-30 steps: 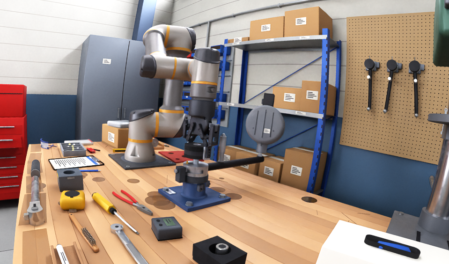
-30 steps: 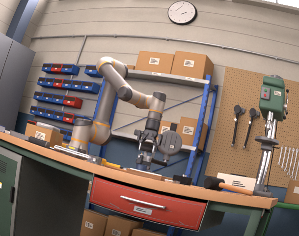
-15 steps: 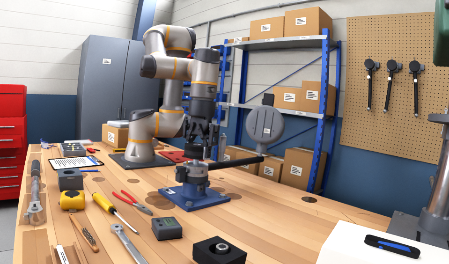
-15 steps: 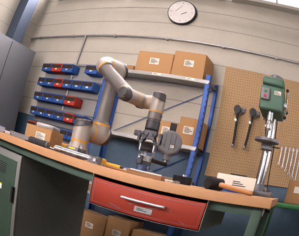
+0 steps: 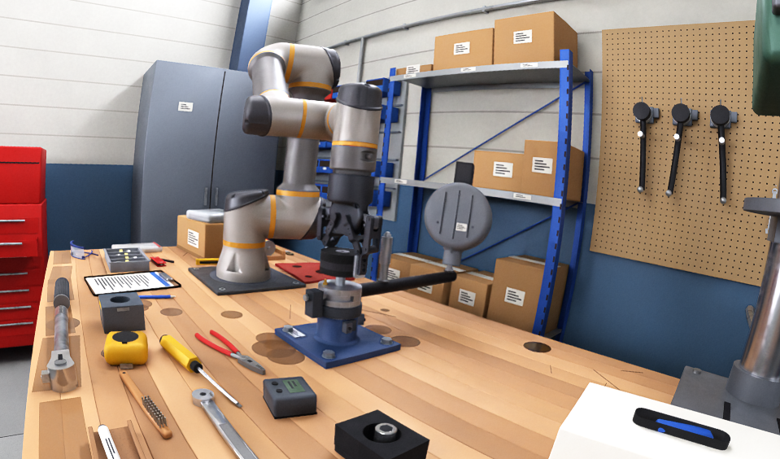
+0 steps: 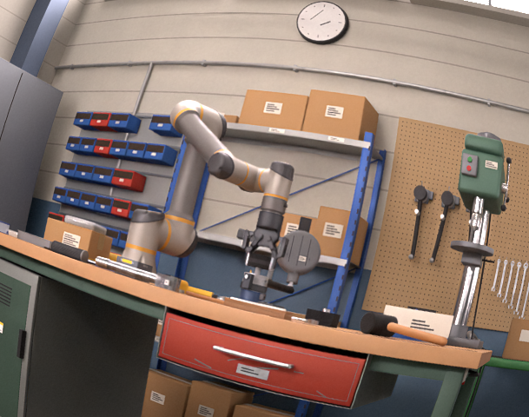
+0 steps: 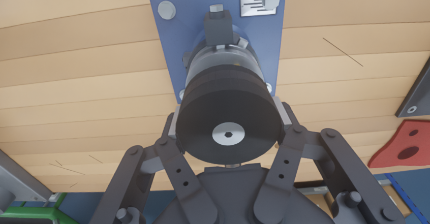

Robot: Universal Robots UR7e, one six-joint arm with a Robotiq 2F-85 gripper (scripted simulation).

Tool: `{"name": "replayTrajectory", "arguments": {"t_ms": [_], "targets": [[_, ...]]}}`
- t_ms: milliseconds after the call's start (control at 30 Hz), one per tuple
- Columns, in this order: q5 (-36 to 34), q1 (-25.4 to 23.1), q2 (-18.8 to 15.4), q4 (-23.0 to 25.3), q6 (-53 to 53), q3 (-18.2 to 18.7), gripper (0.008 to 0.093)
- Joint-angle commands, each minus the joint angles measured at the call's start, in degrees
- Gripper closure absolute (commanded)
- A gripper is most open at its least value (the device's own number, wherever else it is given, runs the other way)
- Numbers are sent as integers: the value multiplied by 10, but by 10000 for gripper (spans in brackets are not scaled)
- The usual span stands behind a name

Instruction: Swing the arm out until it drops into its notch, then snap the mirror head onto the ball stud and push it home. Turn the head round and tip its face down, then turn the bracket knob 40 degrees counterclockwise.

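My gripper (image 5: pixel 340 263) (image 6: pixel 258 268) (image 7: pixel 228 119) points straight down over the bracket at the middle of the bench. The bracket (image 5: pixel 334 311) is a grey hub on a blue base plate (image 5: pixel 337 343) (image 7: pixel 219 33). On top of the hub sits a round black knob (image 5: pixel 337 262) (image 7: pixel 228 117) with a silver centre screw. A black arm (image 5: pixel 407 280) reaches from the hub to the right. The round grey mirror head (image 5: pixel 457 216) (image 6: pixel 299 252) stands on the arm's far end, upright. The gripper is closed around the knob.
The drill press (image 6: pixel 480 233) stands at the bench's right end. Hand tools lie left of the bracket: pliers (image 5: pixel 228 350), a screwdriver (image 5: pixel 196 366), a tape measure (image 5: pixel 126 346). A red plate (image 7: pixel 406 144) lies behind the bracket. A grey meter (image 5: pixel 289 396) sits in front.
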State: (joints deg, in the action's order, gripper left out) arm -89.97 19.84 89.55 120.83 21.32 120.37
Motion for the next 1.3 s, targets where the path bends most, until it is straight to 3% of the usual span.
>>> {"name": "replayTrajectory", "arguments": {"t_ms": [0,1267], "targets": [[0,0,0,0,3,0,934],[0,0,0,0,122,0,934]]}}
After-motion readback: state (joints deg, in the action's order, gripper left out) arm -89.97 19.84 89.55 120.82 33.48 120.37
